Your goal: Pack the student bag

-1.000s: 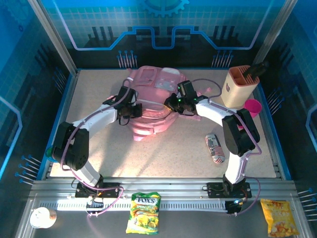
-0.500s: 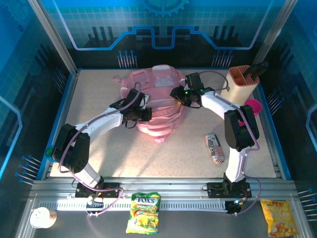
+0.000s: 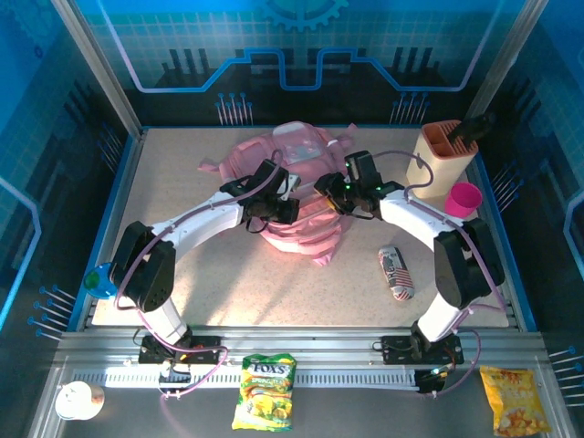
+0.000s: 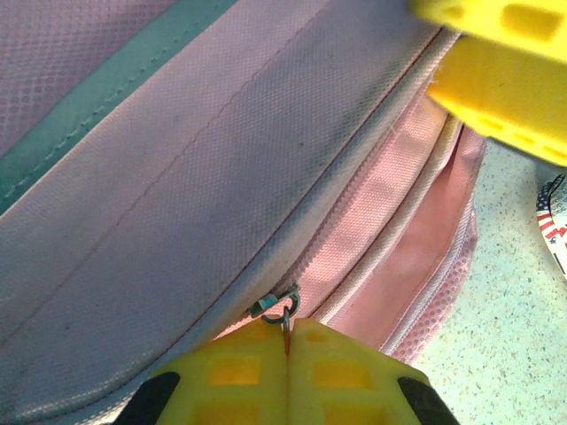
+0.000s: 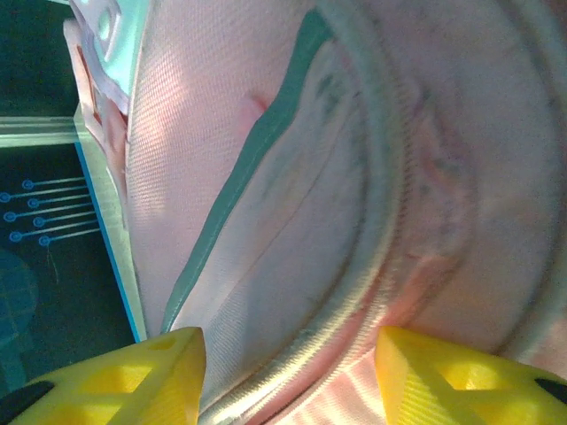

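The student bag (image 3: pixel 294 182), soft pink with pale trim, lies crumpled in the middle of the table, its strap ends poking out at its left and right. My left gripper (image 3: pixel 279 208) rests on its near left side. In the left wrist view that gripper (image 4: pixel 286 341) is shut on the small metal zipper pull (image 4: pixel 281 310) of a pink zip. My right gripper (image 3: pixel 330 193) is at the bag's right side. Its yellow fingers (image 5: pixel 124 376) stand open over a curved zip seam of the bag (image 5: pixel 354 177), holding nothing.
A beige pencil holder (image 3: pixel 444 153) and a pink cup (image 3: pixel 464 197) stand at the far right. A flag-patterned can (image 3: pixel 396 272) lies right of the bag. Off the table's near edge lie a Fox's candy packet (image 3: pixel 265 391), a yellow snack bag (image 3: pixel 508 398) and a white cup (image 3: pixel 75 400).
My right gripper has opened and now hovers over the bag. My left gripper has moved right with the zipper pull, and the bag has turned, its near end swinging right, and bunched up.
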{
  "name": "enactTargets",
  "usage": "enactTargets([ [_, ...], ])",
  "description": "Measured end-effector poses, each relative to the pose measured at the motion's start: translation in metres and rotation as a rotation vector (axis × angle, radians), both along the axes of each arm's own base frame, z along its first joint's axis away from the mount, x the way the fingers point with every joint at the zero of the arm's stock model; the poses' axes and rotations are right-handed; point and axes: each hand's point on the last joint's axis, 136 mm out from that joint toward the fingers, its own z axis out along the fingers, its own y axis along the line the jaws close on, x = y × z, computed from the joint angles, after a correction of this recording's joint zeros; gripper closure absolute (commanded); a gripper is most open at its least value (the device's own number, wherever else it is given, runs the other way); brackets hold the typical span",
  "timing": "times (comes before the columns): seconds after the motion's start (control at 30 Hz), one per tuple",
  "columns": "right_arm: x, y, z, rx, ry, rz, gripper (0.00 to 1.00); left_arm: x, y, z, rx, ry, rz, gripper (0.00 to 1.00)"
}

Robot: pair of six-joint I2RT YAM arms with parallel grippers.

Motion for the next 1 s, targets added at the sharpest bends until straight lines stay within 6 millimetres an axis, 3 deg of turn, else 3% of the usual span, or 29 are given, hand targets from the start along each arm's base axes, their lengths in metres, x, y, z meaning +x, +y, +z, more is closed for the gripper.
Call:
enactTargets([
  [0.2,0.008,0.009,-0.015,-0.017,0.034,0.024,0.65,-0.002,0.005,-0.003,0.033,0.005,-0.008,1.00],
  [0.4,0.012,0.008,-0.013,-0.086,0.009,0.060,0.81,-0.003,0.018,-0.009,0.079,0.025,-0.002,1.00],
  [0.7,0.016,0.003,-0.011,-0.155,-0.044,0.097,0.83,-0.002,0.068,-0.015,0.120,0.104,0.037,1.00],
  [0.87,0.016,0.003,-0.011,-0.171,-0.062,0.119,0.80,0.010,0.093,-0.007,0.130,0.131,0.095,0.97],
  [0.93,0.017,0.003,-0.010,-0.180,-0.072,0.126,0.75,0.018,0.097,-0.002,0.130,0.133,0.113,0.95],
  [1.0,0.017,0.002,-0.009,-0.194,-0.088,0.139,0.66,0.023,0.100,-0.002,0.132,0.140,0.129,0.82],
])
